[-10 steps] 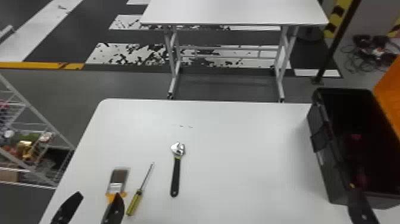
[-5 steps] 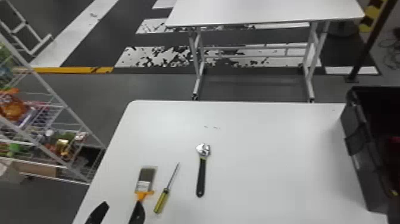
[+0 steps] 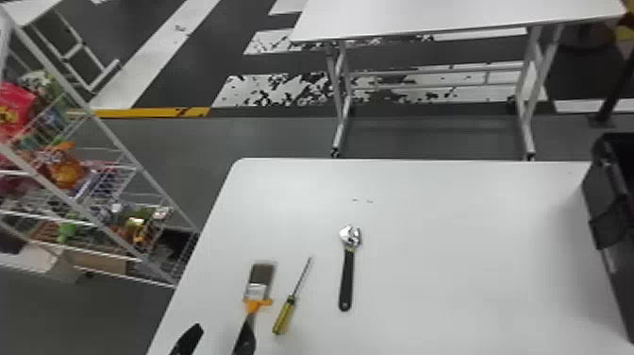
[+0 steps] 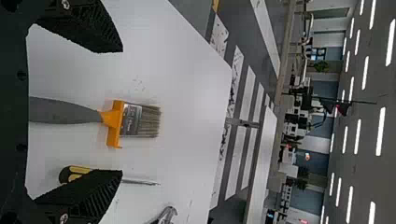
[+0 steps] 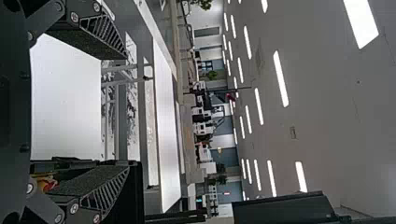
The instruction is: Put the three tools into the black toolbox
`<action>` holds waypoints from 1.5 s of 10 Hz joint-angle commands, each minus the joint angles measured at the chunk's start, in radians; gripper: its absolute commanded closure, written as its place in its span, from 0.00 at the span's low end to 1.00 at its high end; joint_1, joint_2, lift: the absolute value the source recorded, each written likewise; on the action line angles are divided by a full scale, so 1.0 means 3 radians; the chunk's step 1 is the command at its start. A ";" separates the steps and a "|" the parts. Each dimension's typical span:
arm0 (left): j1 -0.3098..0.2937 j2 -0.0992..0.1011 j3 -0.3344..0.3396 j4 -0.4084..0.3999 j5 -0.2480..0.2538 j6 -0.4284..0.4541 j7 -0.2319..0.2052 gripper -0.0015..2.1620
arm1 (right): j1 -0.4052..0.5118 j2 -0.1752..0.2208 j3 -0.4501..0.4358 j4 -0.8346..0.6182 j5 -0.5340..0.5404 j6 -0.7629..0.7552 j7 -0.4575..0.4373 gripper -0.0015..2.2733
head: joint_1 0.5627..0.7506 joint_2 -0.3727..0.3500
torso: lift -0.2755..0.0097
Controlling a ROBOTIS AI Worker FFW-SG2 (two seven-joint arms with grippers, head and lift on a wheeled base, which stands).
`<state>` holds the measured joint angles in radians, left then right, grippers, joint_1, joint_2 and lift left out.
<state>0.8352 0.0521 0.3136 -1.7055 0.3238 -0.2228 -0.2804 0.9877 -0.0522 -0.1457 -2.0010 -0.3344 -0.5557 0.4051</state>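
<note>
In the head view, my left gripper [image 3: 218, 336] is open at the table's near left; one finger covers part of the paintbrush's [image 3: 258, 283] handle. Between its open fingers in the left wrist view, my left gripper [image 4: 122, 111] has the paintbrush [image 4: 133, 120], gripped by neither. A yellow-handled screwdriver [image 3: 285, 314] lies right of the brush, then an adjustable wrench [image 3: 347, 274] with a black handle. One finger partly hides the screwdriver [image 4: 140, 182] in the left wrist view. The black toolbox [image 3: 608, 226] stands at the right edge. My right gripper [image 5: 126, 112] is open, beside the toolbox [image 5: 135, 191].
The white table [image 3: 448, 245] carries the tools. Left of it stands a wire rack [image 3: 118, 189] with colourful packages. A second white table [image 3: 448, 19] stands farther back, across a floor gap. The toolbox's raised lid [image 5: 285, 210] shows in the right wrist view.
The head view has turned left, so the table and tools appear farther right and more of the rack shows. The tools lie as before on the table, and the left gripper remains open by the brush.
</note>
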 commanded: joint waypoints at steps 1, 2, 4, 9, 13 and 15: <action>-0.0064 0.0000 0.0003 0.0101 -0.0021 0.0014 -0.0001 0.04 | -0.0005 0.0000 0.0000 0.0008 0.0000 -0.0021 0.0005 0.08 | 0.70 0.92 | 0.79; -0.0110 0.0000 0.0003 0.0168 -0.0041 0.0035 -0.0001 0.04 | 0.0001 0.0000 0.0000 0.0013 0.0000 -0.0062 0.0005 0.08 | 0.70 0.92 | 0.79; -0.0187 0.0000 0.0003 0.0275 -0.0113 0.0035 0.0004 0.04 | -0.0005 0.0000 0.0000 0.0043 -0.0025 -0.0124 0.0005 0.08 | 0.70 0.92 | 0.79; -0.0299 0.0000 -0.0023 0.0408 -0.0317 0.0117 0.0086 0.04 | -0.0015 0.0000 0.0000 0.0084 -0.0051 -0.0246 0.0030 0.08 | 0.70 0.92 | 0.79; -0.0325 0.0000 -0.0084 0.0428 -0.0558 0.0198 0.0188 0.04 | -0.0015 0.0000 0.0000 0.0110 -0.0072 -0.0338 0.0030 0.08 | 0.70 0.88 | 0.79; -0.0350 0.0000 -0.0079 0.0480 -0.0558 0.0198 0.0198 0.04 | -0.0020 0.0000 0.0000 0.0146 -0.0097 -0.0420 0.0030 0.08 | 0.70 0.87 | 0.79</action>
<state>0.7328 0.0523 0.2894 -1.5664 0.1567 -0.1633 -0.2209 0.9826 -0.0522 -0.1457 -1.9597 -0.3613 -0.6766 0.4142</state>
